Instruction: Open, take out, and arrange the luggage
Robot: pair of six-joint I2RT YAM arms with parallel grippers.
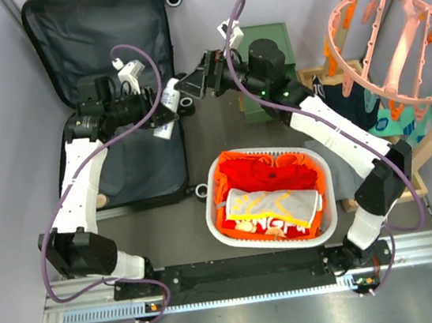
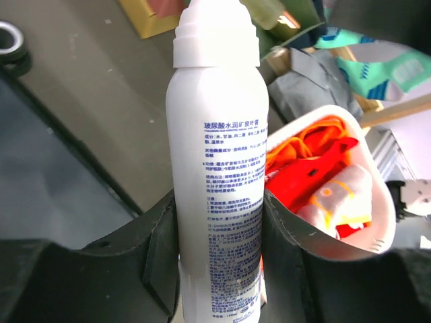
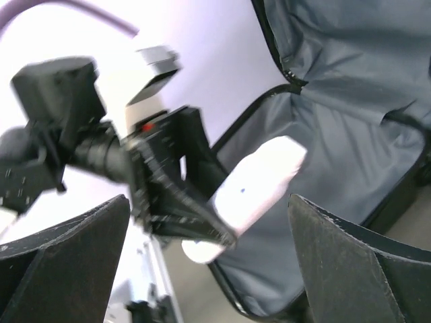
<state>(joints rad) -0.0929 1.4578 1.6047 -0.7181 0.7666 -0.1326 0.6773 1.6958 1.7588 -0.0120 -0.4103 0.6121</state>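
The luggage [image 1: 96, 34] lies open at ten o'clock; at its edge the left gripper [image 2: 219, 229] clamps a white spray bottle [image 2: 215, 121], the right gripper [image 1: 193, 81] facing it, spread wide and empty, likely a handover

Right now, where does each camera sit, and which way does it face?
Top external: above and behind the bases, looking down on the table; both arms show, the left gripper over the open luggage, a basket nearby.
Left wrist: on the left arm, looking along its fingers, which clamp a white bottle; basket beyond.
Right wrist: on the right arm, facing the left gripper and bottle, luggage lining behind; its own fingers stand wide apart.
Shared: both wrist views show the bottle; top and left wrist show the basket.
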